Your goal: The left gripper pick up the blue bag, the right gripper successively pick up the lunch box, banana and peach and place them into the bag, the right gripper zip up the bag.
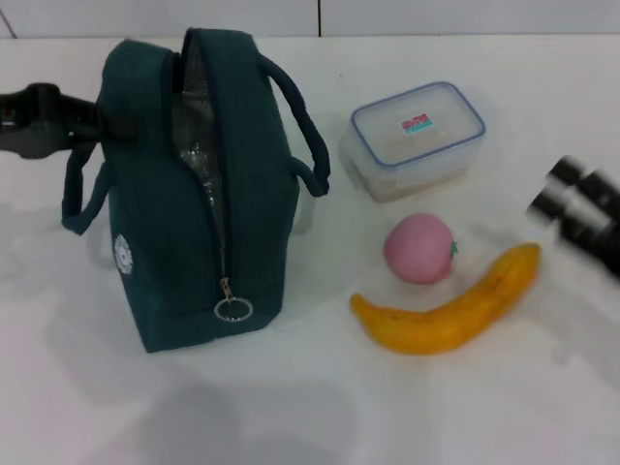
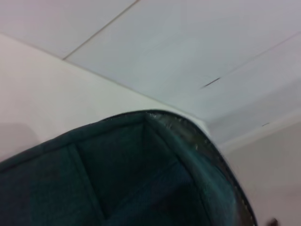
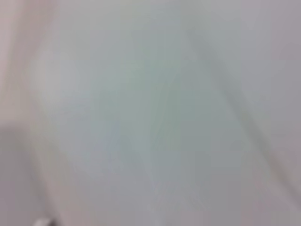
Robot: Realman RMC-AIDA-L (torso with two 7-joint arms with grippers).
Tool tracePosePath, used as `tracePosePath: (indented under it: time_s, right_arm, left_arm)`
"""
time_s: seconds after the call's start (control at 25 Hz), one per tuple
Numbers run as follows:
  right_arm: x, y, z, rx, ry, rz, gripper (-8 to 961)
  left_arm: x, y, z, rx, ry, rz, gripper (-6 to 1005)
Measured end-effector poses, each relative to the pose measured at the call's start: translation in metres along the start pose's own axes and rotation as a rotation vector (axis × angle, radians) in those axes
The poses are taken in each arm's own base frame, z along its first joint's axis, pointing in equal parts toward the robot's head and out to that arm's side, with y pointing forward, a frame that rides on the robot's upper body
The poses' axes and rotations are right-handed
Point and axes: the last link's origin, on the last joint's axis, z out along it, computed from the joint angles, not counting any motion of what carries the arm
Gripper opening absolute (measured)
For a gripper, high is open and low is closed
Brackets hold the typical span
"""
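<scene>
Head view: the blue bag [image 1: 194,194] stands upright on the white table [image 1: 320,407], zip open along its top, silver lining showing.
Left gripper [image 1: 92,121]: at the bag's far left upper edge; whether its fingers clamp the fabric I cannot tell, though it likely steadies the mouth for loading.
Right gripper [image 1: 581,208]: at the right edge, beyond the banana; finger state unclear.
Lunch box [image 1: 417,136]: right of the bag, lid on.
Peach [image 1: 419,248]: between box and banana.
Banana [image 1: 450,305]: long axis diagonal, tip towards the right gripper.

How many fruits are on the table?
2. The peach sits just in front of the lunch box; the banana lies in front of the peach. The blue bag might hide more.
</scene>
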Motion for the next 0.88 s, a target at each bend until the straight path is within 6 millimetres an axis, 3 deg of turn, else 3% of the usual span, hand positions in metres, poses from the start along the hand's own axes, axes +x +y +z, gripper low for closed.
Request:
tracePosePath:
  time_s: [0.24,0.64,0.88]
  right_arm:
    - [-0.016,-0.035,0.009,0.181,-0.114,0.383,871]
    - [-0.013,-0.088,0.06,0.439,-0.08,0.671,871]
    - [-0.006,-0.099,0.091,0.509,0.009,0.696,871]
  left_arm:
    - [0.002,0.004,0.0,-0.033,0.027,0.014,36]
    - [0.007,0.008,0.004,-0.049,0.044,0.047,36]
    - [0.011,0.012,0.01,-0.072,0.057,0.056,36]
